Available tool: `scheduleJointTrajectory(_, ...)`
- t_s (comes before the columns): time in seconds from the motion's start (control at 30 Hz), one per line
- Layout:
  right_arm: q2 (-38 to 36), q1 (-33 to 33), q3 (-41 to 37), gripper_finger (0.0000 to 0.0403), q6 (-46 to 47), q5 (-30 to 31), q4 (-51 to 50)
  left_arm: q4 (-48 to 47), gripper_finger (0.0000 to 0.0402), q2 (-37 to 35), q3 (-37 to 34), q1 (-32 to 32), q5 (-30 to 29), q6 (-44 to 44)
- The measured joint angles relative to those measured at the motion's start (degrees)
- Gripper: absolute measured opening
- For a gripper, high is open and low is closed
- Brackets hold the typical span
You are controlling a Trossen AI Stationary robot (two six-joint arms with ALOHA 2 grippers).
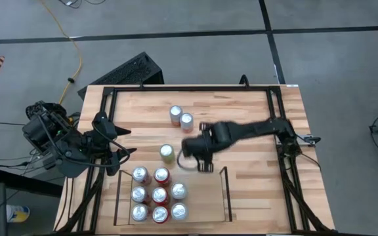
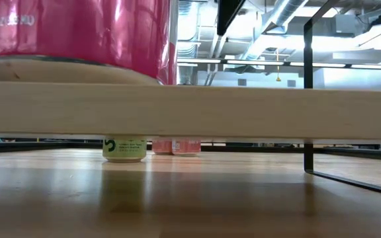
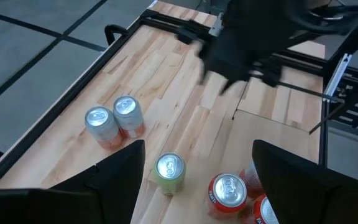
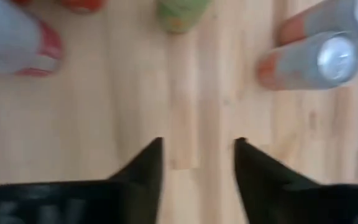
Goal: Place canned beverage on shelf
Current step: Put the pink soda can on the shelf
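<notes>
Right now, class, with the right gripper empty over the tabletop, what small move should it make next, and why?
Probably slide the right gripper back toward the pair of touching cans and straddle one. Its fingers are open and hold nothing, and the pair stands farther back, still off the shelf. The left gripper waits open at the table's edge.

The shelf (image 1: 225,190) sits at the near edge of the table (image 1: 254,118), with eight cans (image 1: 158,194) standing in its left part, in three rows. Just beyond the shelf's far rail stands a single can (image 1: 167,153). Farther back, a pair of cans (image 1: 181,117) stands touching. The right gripper (image 1: 190,155) hangs over the table just right of the single can. The left gripper (image 1: 125,143) is at the table's left edge, beside the shelf's far left corner.
</notes>
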Motion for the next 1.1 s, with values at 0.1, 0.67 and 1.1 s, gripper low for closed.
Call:
scheduleJointTrajectory(0.1, 0.21, -4.28, -0.03, 0.0252, -5.53, -0.31, 0.14, 0.02, 0.0281, -0.02, 0.00, 0.01, 0.03, -0.90)
scheduleJointTrajectory(0.67, 0.75, -23.82, -3.12, 0.0387, -25.88, -6.09, 16.41, -0.40, 0.0281, -0.02, 0.00, 0.04, -1.96, -2.41)
scheduleJointTrajectory(1.1, 0.67, -25.59, -13.05, 0.0386, -19.95, -8.07, 26.47, -0.75, 0.0281, 0.00, 0.00, 0.04, -4.20, -2.00)
